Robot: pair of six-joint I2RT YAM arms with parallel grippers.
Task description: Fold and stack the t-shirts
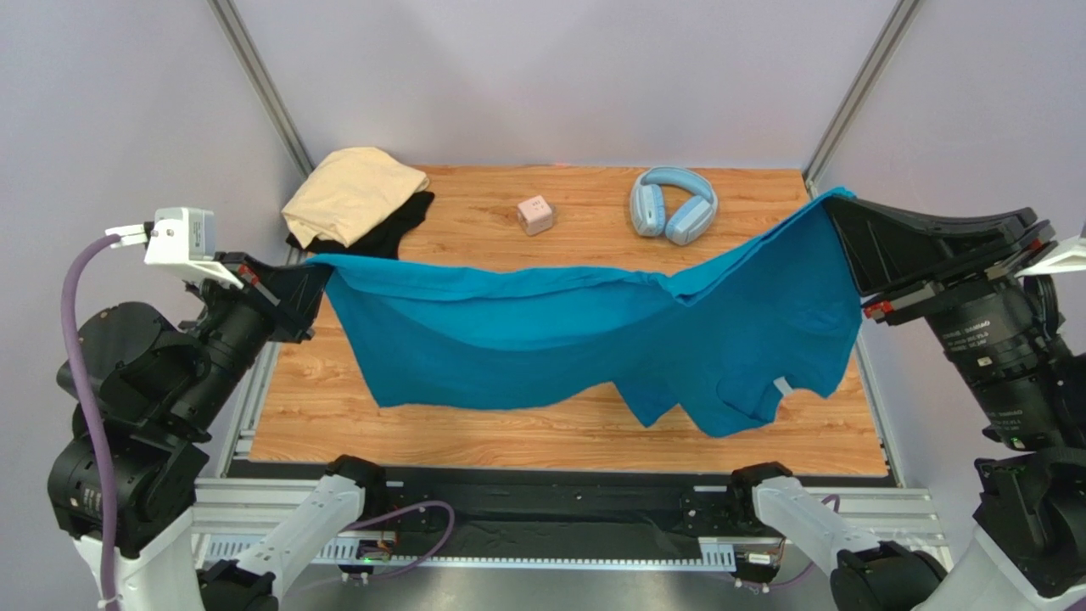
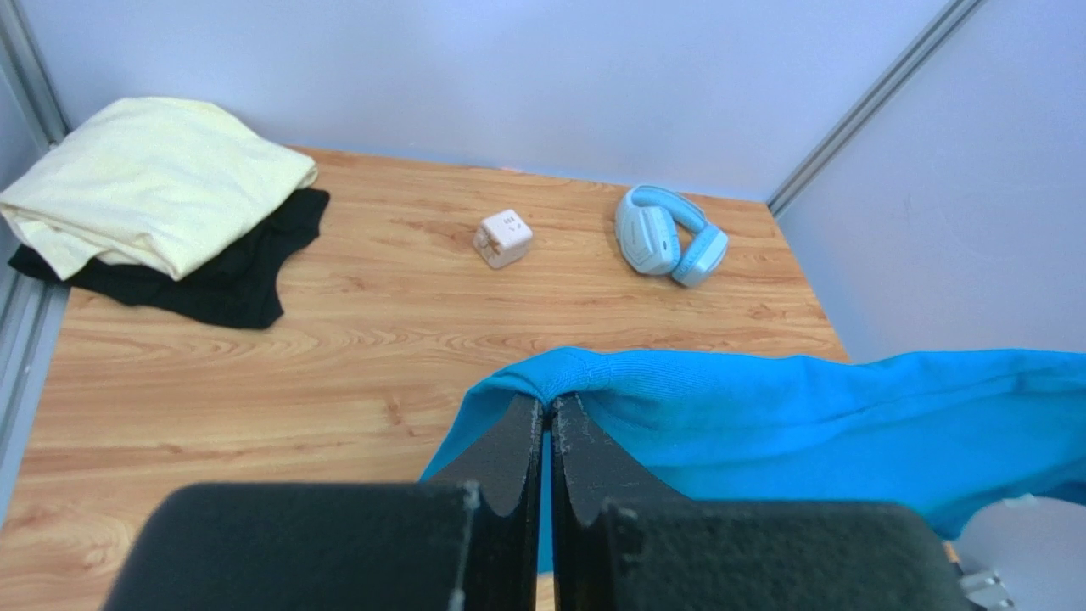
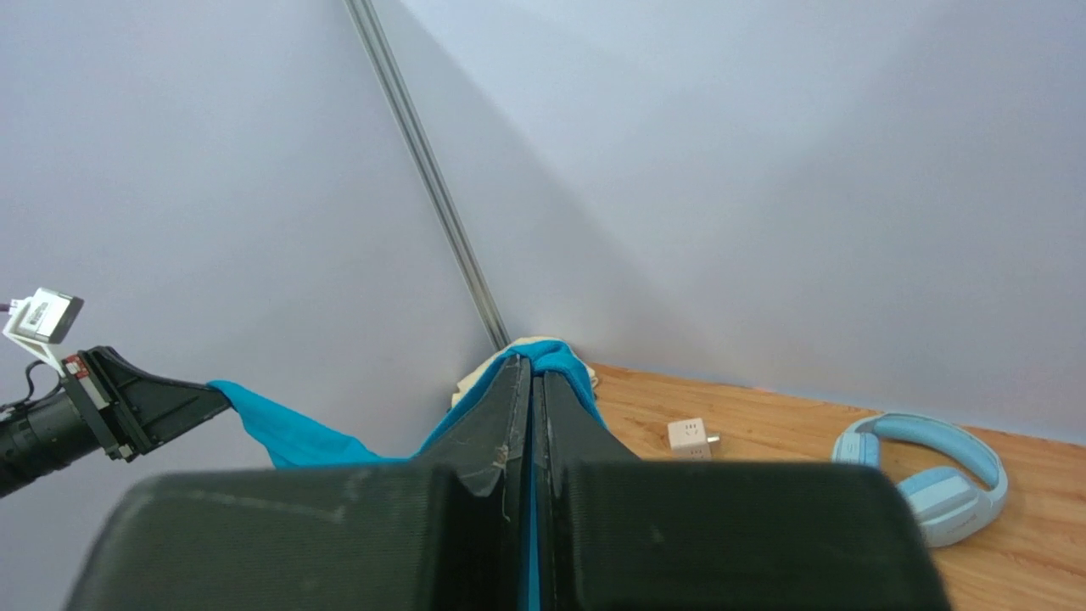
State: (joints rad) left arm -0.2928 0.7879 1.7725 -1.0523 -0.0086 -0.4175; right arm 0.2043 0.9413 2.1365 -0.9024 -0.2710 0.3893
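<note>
The teal-blue t-shirt (image 1: 574,337) hangs stretched in the air between my two grippers, sagging over the table's middle, its small white tag (image 1: 781,386) low on the right. My left gripper (image 1: 312,265) is shut on the shirt's left end; the wrist view shows its tips (image 2: 551,405) pinching the cloth (image 2: 790,414). My right gripper (image 1: 841,201) is shut on the right end, seen pinched in its wrist view (image 3: 533,363). The pale tan t-shirt (image 1: 353,191) lies folded on the black t-shirt (image 1: 395,227) at the back left.
Light-blue headphones (image 1: 672,204) lie at the back right of the wooden table (image 1: 485,420). A small pink cube (image 1: 537,214) sits at the back centre. Grey walls and metal posts close in the sides and back.
</note>
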